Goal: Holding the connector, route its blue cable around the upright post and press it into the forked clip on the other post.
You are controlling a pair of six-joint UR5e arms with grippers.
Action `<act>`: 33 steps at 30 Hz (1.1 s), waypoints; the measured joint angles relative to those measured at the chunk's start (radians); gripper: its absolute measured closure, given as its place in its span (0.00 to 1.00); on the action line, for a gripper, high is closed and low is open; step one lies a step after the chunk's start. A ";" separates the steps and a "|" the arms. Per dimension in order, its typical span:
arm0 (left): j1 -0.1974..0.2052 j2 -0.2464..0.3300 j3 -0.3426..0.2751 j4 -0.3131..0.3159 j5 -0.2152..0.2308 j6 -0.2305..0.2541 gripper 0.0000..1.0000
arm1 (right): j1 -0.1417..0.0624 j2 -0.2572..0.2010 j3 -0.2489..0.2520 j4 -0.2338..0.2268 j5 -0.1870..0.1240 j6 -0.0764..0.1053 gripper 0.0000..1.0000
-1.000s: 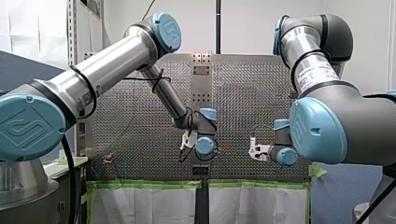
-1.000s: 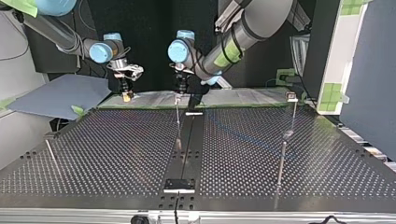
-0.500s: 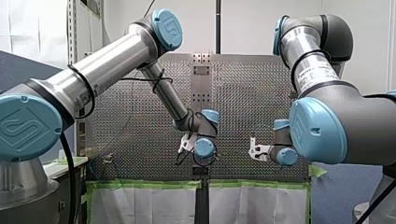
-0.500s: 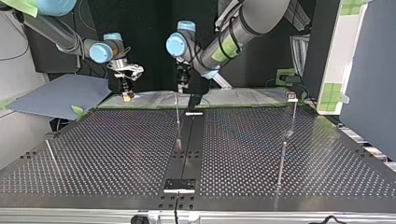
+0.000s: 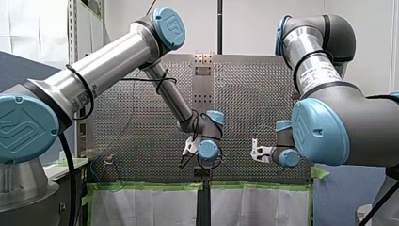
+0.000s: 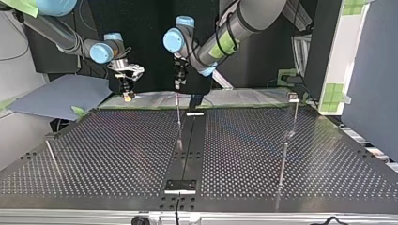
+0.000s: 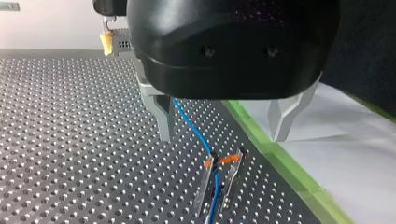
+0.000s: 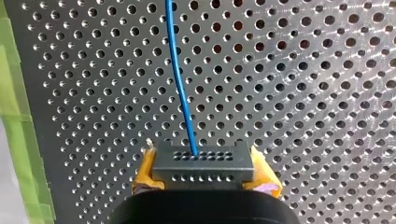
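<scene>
My right end effector [image 8: 204, 181] clamps the black rectangular connector [image 8: 203, 162], probably tensioning its thin blue cable [image 8: 180, 79]. My left end effector [image 7: 223, 135], fingers apart, hangs above the orange-tipped metal forked clip [image 7: 222, 182] cradling it.

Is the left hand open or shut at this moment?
Open. In the left wrist view the left hand has its two fingers wide apart, and the blue cable runs down between them toward the forked clip.

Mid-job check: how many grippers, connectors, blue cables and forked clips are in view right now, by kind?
2 grippers: my left gripper, my right gripper
1 connector
1 blue cable
1 forked clip
Total: 5
</scene>
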 joint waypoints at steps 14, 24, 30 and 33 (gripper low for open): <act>-0.007 0.000 0.000 -0.043 -0.014 -0.039 0.01 | 0.000 0.000 0.000 0.002 0.000 0.000 1.00; -0.005 0.000 0.000 -0.064 -0.076 -0.112 0.01 | 0.000 0.000 0.000 0.002 0.000 0.001 1.00; -0.003 0.000 0.000 -0.063 -0.073 -0.132 0.01 | 0.000 0.000 0.000 0.000 0.000 0.001 1.00; -0.005 0.000 0.000 -0.058 -0.055 -0.128 0.01 | 0.000 0.000 0.000 0.000 0.000 0.001 1.00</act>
